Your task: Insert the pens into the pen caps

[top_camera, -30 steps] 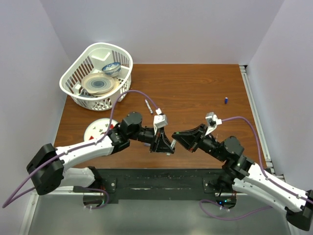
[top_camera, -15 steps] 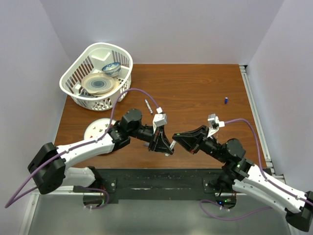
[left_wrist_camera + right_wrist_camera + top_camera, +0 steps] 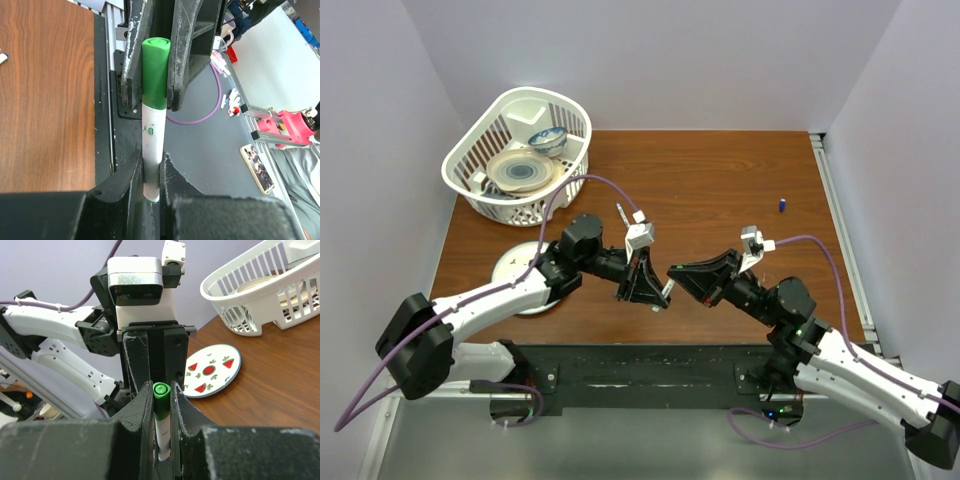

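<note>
**Both grippers clamped on one green-capped pen**

The left gripper (image 3: 151,164) is closed on the white barrel of a pen (image 3: 151,145). The right gripper (image 3: 160,388) pinches the green cap (image 3: 155,75) seated on that pen's end. The two meet tip to tip at lower centre of the top view, over the table (image 3: 720,180). Another pen (image 3: 622,215) lies just above them, and a blue cap (image 3: 783,205) sits far right. A watermelon plate (image 3: 512,268) and a white basket (image 3: 470,185) occupy the left.

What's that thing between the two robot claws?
A white pen with a green cap: the left gripper pinches its body, the right gripper the cap. The left wrist view shows it clearest.
</note>
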Robot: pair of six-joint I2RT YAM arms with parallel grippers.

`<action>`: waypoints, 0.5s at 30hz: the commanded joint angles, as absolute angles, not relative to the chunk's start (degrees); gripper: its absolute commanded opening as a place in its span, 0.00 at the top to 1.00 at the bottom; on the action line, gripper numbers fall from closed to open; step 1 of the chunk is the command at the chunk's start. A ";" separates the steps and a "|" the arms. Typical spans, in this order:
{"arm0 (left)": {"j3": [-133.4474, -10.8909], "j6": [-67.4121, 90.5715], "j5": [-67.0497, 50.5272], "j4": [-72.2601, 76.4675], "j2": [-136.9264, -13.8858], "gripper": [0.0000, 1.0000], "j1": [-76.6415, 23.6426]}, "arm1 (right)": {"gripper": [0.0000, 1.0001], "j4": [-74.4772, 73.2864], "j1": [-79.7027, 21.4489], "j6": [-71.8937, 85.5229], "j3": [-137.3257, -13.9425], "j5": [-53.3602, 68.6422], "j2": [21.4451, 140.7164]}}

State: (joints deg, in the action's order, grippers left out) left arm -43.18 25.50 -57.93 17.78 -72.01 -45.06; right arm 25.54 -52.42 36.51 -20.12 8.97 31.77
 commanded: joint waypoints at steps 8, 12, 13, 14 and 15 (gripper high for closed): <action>-56.77 25.84 -43.94 32.26 -73.03 1.00 -37.88 | 1.00 6.16 -56.95 40.43 -14.68 28.57 36.30; -57.83 27.15 -45.96 32.26 -74.79 1.00 -37.88 | 1.00 4.83 -56.95 41.83 -17.31 24.01 35.51; -57.31 27.33 -46.40 32.17 -75.32 1.00 -37.97 | 1.00 4.66 -56.95 42.44 -18.53 20.51 35.42; -56.78 27.42 -46.67 31.91 -75.41 1.00 -37.97 | 1.00 2.22 -56.95 42.45 -22.46 17.52 35.42; -56.08 27.60 -46.67 32.08 -75.41 1.00 -37.88 | 1.00 1.33 -56.95 42.19 -24.67 15.14 35.77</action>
